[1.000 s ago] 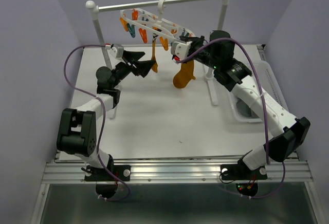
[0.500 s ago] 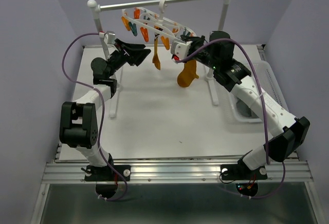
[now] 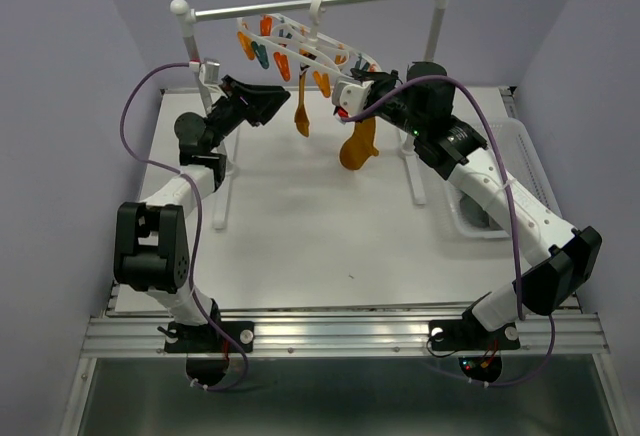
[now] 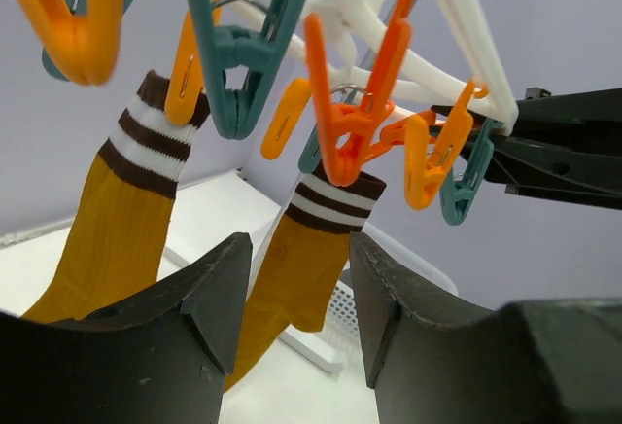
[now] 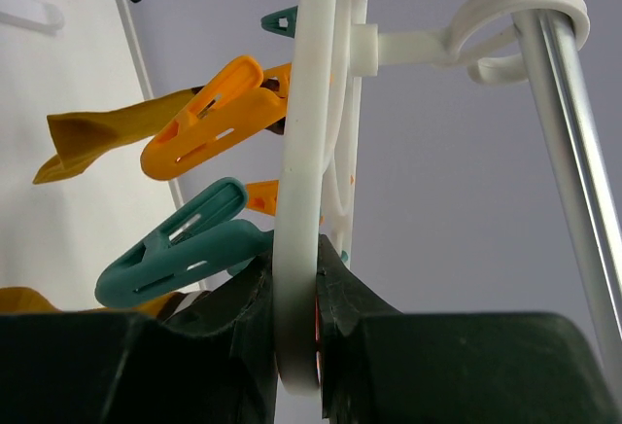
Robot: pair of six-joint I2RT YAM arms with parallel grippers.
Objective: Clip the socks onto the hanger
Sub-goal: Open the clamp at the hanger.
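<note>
The right pincer (image 5: 296, 338) clamps the hanger (image 5: 309, 103) while the empty, half-open left pincer (image 4: 299, 309) sits beside two clipped socks (image 4: 306, 249), so fetching another sock looks next.

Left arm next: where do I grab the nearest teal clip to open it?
Probably best: squeeze the teal clip by its two splayed upper arms, rising from below with the left fingers either side; its shut mouth points down.

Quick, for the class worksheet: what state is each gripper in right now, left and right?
Left gripper: open, holding nothing.
Right gripper: closed on the white frame of the hanger.
</note>
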